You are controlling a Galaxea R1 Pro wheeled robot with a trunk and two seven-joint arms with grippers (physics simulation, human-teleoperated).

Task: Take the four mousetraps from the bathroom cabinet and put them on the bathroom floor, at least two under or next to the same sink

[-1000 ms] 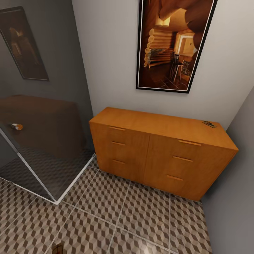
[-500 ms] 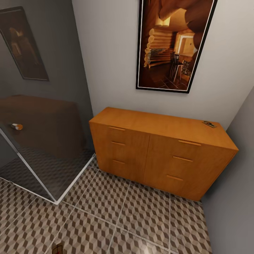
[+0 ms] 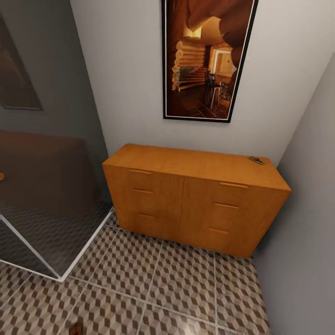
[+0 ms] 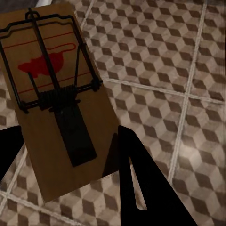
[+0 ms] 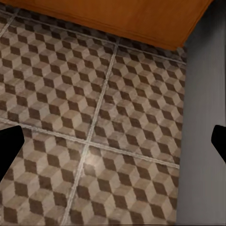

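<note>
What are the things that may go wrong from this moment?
1. The left claw grips the held mousetrap only by its edges above the bathroom floor; it may slip out.
2. The second mousetrap lies at the cabinet's back corner beside the grey wall; reaching there looks cramped, and a nudge might push it off.

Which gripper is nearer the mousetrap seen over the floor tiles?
Left. The left gripper has the mousetrap between its fingers; the right gripper hangs open over bare floor.
</note>
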